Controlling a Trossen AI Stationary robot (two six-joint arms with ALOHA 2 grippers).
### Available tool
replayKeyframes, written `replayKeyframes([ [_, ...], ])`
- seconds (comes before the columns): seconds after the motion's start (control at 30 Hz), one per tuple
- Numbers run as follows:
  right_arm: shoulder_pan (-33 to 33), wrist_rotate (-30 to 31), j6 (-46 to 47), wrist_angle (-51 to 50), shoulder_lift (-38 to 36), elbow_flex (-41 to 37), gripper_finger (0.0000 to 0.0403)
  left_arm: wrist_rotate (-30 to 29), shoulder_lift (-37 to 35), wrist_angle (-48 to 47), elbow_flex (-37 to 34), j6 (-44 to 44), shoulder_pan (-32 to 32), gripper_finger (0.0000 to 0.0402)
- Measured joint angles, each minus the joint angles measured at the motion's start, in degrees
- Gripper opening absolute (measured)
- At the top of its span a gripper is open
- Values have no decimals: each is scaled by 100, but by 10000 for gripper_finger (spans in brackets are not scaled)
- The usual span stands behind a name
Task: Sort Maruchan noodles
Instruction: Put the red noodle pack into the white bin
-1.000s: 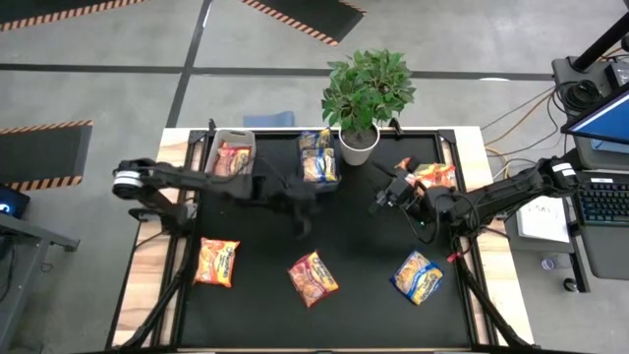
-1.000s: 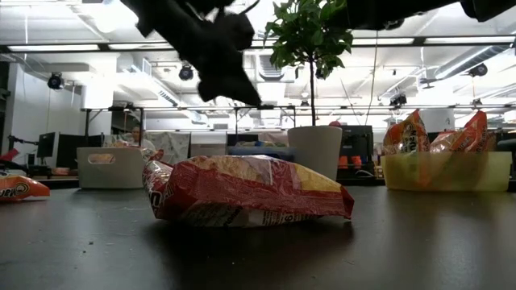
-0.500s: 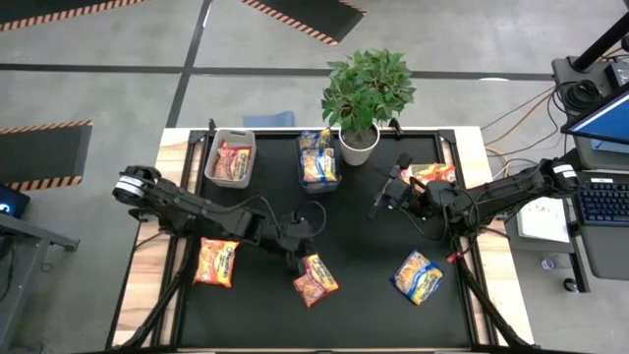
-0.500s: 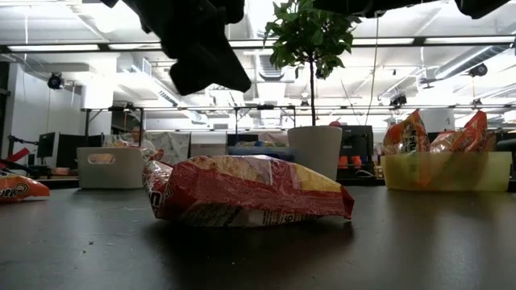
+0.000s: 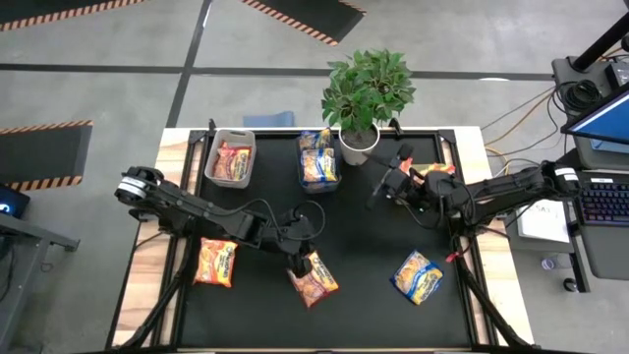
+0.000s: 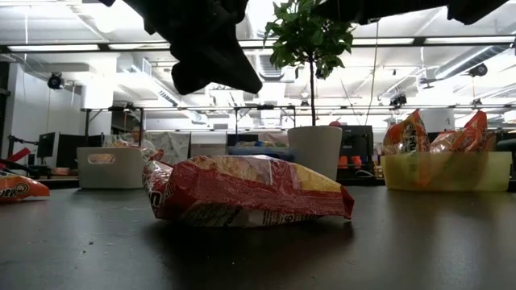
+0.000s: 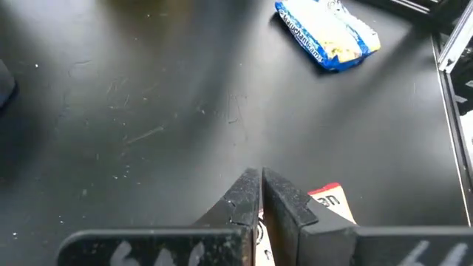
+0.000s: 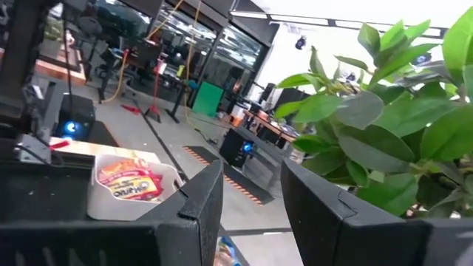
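With its fingers pressed together and nothing held, the left gripper (image 5: 301, 265) is hung just over the red noodle packet (image 5: 314, 278) well in front of the plant (image 5: 367, 88), so the packet could be pushed aside, not grabbed.

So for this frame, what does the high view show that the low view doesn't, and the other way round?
Only the high view shows the blue-and-yellow packet, the grey bin with packets inside, and both arms whole: the right gripper raised near the plant, the left gripper at the red packet. Only the low view shows the room behind the table and that the red packet lies flat, not lifted. Both show the red packet, the plant, and the orange packet at the left.
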Motion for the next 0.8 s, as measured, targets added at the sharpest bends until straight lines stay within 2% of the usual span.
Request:
replayKeyframes([
  [0.47,-144,-246,70,22,0,5,127,54,0,-317,0,-19,-15,8],
  [0.63,-144,-245,68,17,0,7,127,89,-7,-462,0,97,-15,40],
  [0.8,-144,-244,64,-2,0,9,127,114,-9,-705,0,-95,-38,104],
])
